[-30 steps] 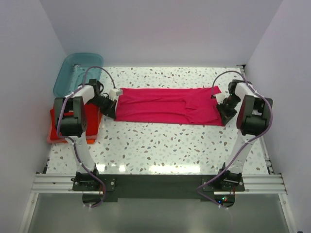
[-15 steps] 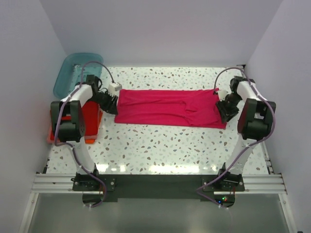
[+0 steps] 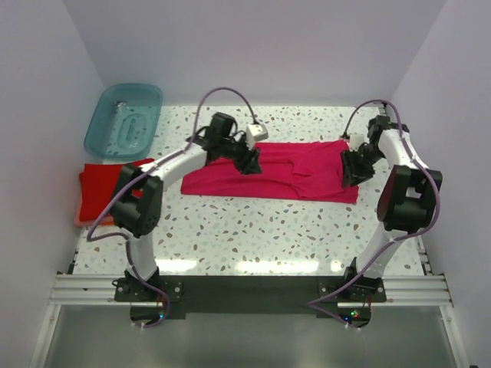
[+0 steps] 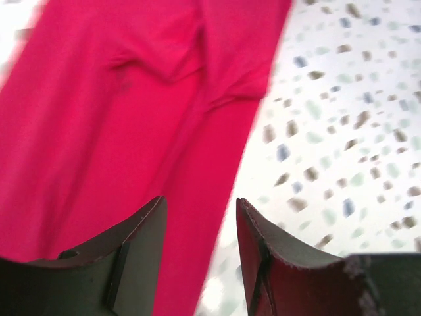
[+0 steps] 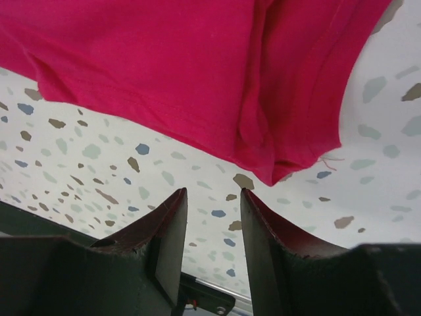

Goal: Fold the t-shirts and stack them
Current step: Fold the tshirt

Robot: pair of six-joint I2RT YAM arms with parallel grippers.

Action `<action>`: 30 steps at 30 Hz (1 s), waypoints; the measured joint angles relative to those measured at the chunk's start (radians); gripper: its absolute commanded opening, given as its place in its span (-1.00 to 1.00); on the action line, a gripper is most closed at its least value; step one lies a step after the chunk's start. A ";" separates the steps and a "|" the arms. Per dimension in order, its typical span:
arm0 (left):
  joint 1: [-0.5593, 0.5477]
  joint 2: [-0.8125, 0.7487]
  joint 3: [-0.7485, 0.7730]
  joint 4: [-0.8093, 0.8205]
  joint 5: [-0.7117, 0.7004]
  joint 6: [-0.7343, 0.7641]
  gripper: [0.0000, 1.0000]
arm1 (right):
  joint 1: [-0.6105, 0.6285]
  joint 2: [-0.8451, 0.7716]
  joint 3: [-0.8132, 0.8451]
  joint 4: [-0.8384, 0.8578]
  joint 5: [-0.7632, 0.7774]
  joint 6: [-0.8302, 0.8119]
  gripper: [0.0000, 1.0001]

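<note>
The magenta-pink t-shirt [image 3: 268,172] lies flat across the middle of the speckled table [image 3: 253,230] as a long, narrow band, so the lengthwise folds look done and the crosswise fold looks like the step in hand. Neither tool holds cloth. The left gripper [image 3: 249,161] hovers over the middle of the band's width, left of centre, and in its wrist view its jaws stand apart with only shirt and tabletop showing between them. The right gripper [image 3: 350,170] hangs at the band's right end, its jaws likewise spread above bare table just beside the shirt's near corner [image 5: 273,174]. The next move probably calls for the grippers to come down on the band's right end and on its near edge by the middle, pinch all the layers together, and carry one end over the other without dragging the band askew. The finished rectangle then belongs on the red folded shirt [image 3: 100,184] at the table's left edge, near the teal tub [image 3: 126,123]. The left arm crosses that stack, so how many shirts it holds cannot be told, and only a sliver of orange shows at its near edge. The left wrist view is blurred, and the shirt's layer count is not readable.
</note>
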 measured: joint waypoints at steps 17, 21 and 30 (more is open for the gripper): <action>-0.266 0.269 -0.008 0.415 0.015 -0.535 0.18 | -0.004 0.187 0.016 0.064 -0.041 0.130 -0.35; -0.265 0.319 -0.002 0.453 0.016 -0.627 0.24 | -0.004 0.198 0.025 0.060 -0.057 0.138 -0.55; -0.272 0.383 0.029 0.517 0.011 -0.797 0.28 | -0.004 0.199 0.030 0.046 -0.088 0.141 -1.00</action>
